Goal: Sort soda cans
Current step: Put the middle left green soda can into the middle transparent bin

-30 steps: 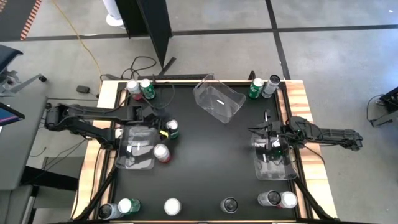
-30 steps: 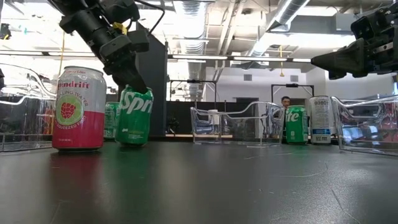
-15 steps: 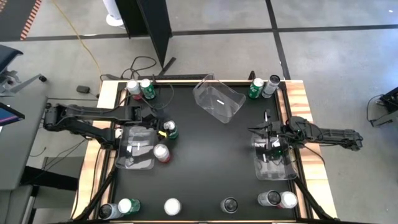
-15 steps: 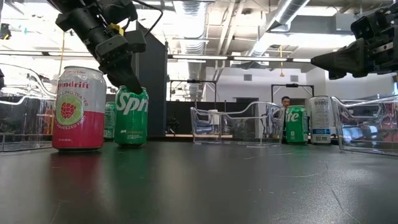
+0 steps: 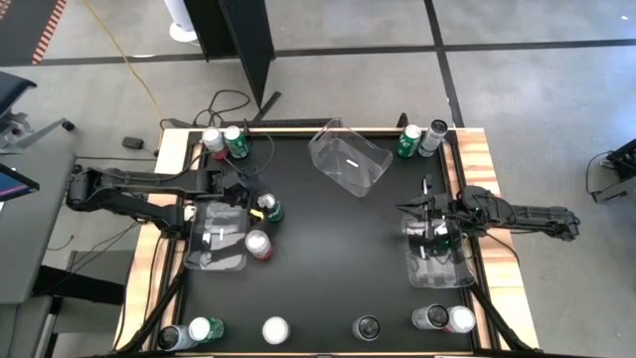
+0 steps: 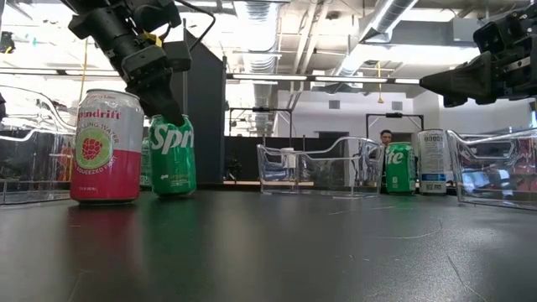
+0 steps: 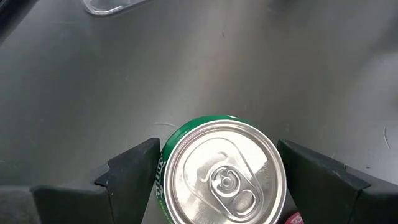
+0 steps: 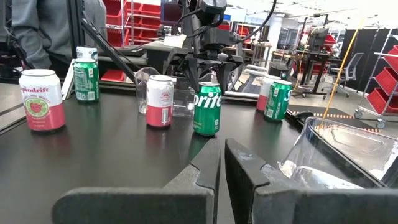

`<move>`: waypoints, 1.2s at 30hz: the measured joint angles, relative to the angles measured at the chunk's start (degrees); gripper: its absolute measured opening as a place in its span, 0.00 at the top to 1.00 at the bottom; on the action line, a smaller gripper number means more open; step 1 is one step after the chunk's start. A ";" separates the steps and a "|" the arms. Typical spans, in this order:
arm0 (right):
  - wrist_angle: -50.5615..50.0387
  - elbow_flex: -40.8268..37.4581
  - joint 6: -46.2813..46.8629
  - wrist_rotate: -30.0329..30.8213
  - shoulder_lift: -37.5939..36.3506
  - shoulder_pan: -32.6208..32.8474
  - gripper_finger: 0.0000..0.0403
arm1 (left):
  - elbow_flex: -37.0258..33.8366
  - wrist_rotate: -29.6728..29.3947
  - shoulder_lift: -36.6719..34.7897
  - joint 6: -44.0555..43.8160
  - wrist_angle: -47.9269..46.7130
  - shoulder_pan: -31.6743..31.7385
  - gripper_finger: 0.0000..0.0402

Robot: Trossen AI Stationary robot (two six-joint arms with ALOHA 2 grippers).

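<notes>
Two claws are in view over the black bench (image 5: 328, 259). The left claw (image 5: 260, 207) sits at the left-centre of the bench, its fingers spread to either side of an upright green can (image 6: 173, 156); the left wrist view shows both dark fingers (image 7: 132, 177) flanking the can's silver top, but contact cannot be confirmed there. A red and white can (image 6: 106, 146) stands just beside the green one, next to the clear bin (image 5: 219, 242) at the left edge. The right claw (image 5: 431, 223) hangs above the clear bin (image 5: 440, 267) on the right side, fingers nearly together and holding nothing. A third clear bin (image 5: 350, 159) sits at the far centre. Remaining cans are grouped at the corners: two at far left (image 5: 224, 140), two at far right (image 5: 421, 138), and a row along the near edge (image 5: 275, 329). A person (image 8: 53, 28) stands beyond the bench in the right wrist view.
</notes>
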 joint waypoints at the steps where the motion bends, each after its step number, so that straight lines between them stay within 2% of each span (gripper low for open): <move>1: 0.02 -0.02 0.00 0.00 0.00 0.00 0.89 | 0.00 0.00 0.00 -0.25 -0.03 0.00 0.22; 8: 0.00 -0.01 0.00 0.00 0.00 0.00 0.89 | 0.00 -0.06 0.37 -0.44 0.11 0.02 0.22; 16: 0.02 -0.02 0.01 -0.02 0.02 0.00 0.89 | 0.31 -0.18 4.22 0.13 3.33 0.90 0.22; 36: 0.00 -0.02 0.01 0.00 0.00 -0.04 0.89 | 0.31 0.77 4.38 -0.46 3.12 1.01 0.20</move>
